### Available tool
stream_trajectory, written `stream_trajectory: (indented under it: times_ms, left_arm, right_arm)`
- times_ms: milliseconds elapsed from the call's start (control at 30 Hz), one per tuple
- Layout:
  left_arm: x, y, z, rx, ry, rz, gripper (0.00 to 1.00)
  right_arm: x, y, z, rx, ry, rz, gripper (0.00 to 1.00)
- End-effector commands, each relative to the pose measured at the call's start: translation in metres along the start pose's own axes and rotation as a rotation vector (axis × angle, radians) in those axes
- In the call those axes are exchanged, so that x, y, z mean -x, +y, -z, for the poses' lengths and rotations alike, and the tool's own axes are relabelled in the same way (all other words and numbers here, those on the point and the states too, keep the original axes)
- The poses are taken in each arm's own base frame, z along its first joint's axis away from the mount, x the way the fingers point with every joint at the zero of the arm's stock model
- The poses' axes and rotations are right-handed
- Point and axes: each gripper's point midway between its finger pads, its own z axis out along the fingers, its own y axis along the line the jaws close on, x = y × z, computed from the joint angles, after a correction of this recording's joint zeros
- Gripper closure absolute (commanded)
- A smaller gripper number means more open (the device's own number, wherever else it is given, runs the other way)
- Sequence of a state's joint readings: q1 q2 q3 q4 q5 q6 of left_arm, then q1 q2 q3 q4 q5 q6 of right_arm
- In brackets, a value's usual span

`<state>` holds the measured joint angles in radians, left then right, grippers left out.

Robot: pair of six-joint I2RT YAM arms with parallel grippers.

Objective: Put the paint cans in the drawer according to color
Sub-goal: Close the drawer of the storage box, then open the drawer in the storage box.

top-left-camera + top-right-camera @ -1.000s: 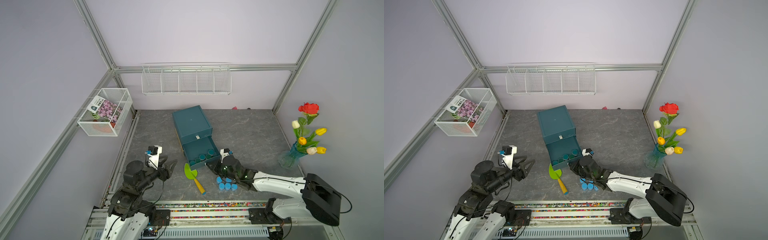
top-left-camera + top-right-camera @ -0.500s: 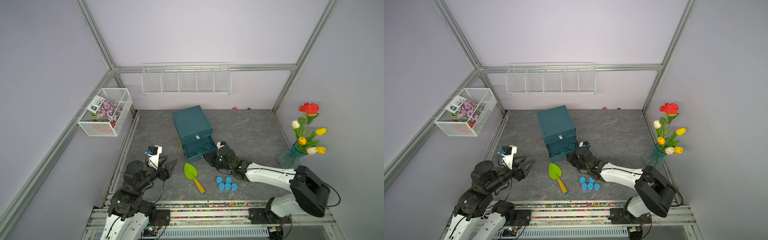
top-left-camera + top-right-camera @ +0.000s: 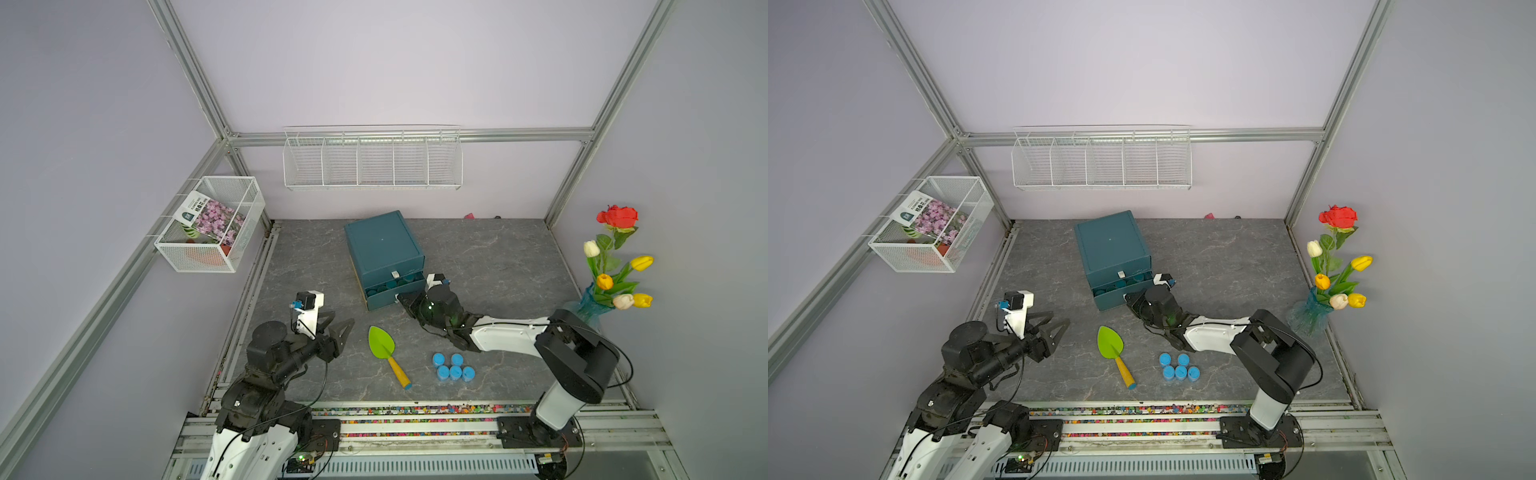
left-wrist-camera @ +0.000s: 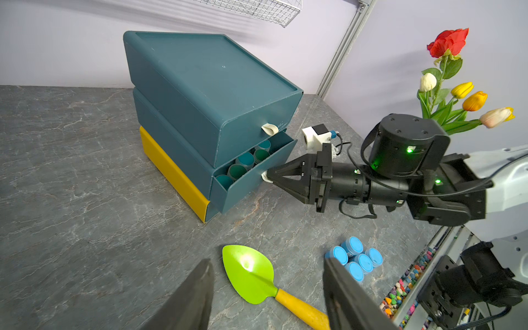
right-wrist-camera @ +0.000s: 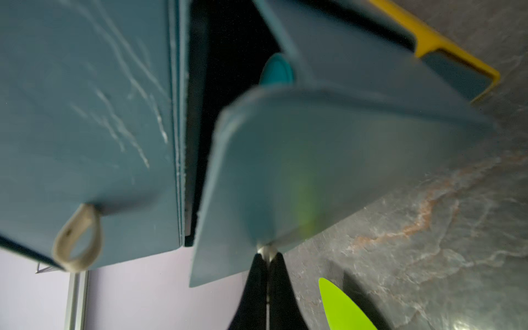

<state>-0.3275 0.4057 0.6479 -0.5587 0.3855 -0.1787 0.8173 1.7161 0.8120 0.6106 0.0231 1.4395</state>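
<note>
Right claw (image 4: 270,177) pinches pull tab (image 5: 266,252) — drawer (image 4: 246,189) ajar (teal paint cans (image 4: 245,159) inside).

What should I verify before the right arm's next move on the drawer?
Right gripper: jaws shut on the white loop pull tab of the teal plastic middle drawer: ok.
Drawer fully shut: not ok; dark teal lidded paint jars show in the gap.
Five light blue lidded paint jars stowed: not ok; on the grey stone-pattern table.
Green trowel with yellow handle clear of drawer: ok.
Left gripper open, empty: ok.
</note>
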Motion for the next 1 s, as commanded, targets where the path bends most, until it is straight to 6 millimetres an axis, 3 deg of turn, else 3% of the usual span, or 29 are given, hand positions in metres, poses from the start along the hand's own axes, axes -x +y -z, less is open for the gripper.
stream_trajectory:
  times_ms: [0,633,800,967]
  left_arm:
    - [0.001,0.001,0.001,0.011,-0.01,0.0,0.36]
    - [0.0,0.002,0.0,0.013,-0.005,0.001,0.36]
    - [0.0,0.002,0.0,0.013,-0.004,0.0,0.36]
    - [0.0,0.003,0.0,0.019,-0.007,0.001,0.36]
  right_arm:
    - [0.017,0.04,-0.006,0.125,-0.072,-0.012,1.0]
    - [0.029,0.026,-0.02,0.072,-0.11,-0.077,1.0]
    - [0.03,0.023,-0.015,0.052,-0.09,-0.09,0.73]
    - [0.025,0.008,0.016,-0.028,-0.069,-0.085,0.46]
